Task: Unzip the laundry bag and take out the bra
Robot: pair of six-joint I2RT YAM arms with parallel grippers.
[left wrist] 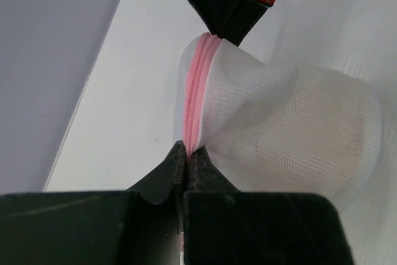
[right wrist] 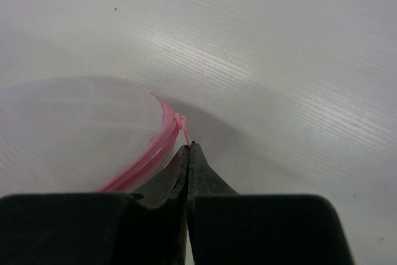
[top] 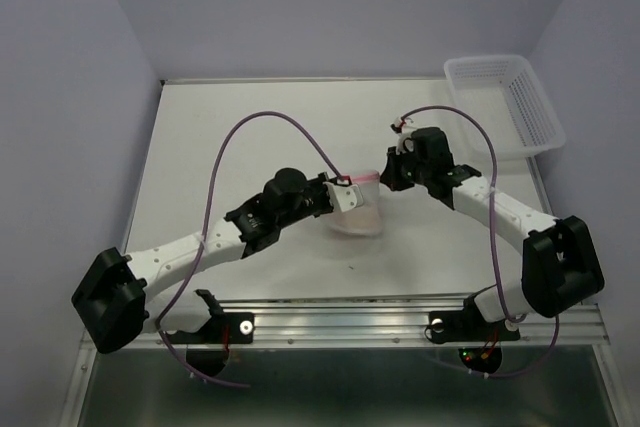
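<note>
The laundry bag (top: 358, 205) is a small white mesh pouch with a pink zipper rim, held between the two arms at mid table. My left gripper (left wrist: 186, 148) is shut on the pink rim (left wrist: 195, 91) at the pouch's left side. My right gripper (right wrist: 188, 145) is shut on the thin pink zipper pull (right wrist: 183, 126) at the pouch's right edge. The mesh dome (right wrist: 74, 134) fills the left of the right wrist view. A faint tan tint shows through the mesh in the top view; the bra itself is not clearly visible.
A white lattice plastic basket (top: 505, 102) stands at the back right corner of the white table (top: 240, 137). Purple cables loop over both arms. Walls close in on the left, back and right.
</note>
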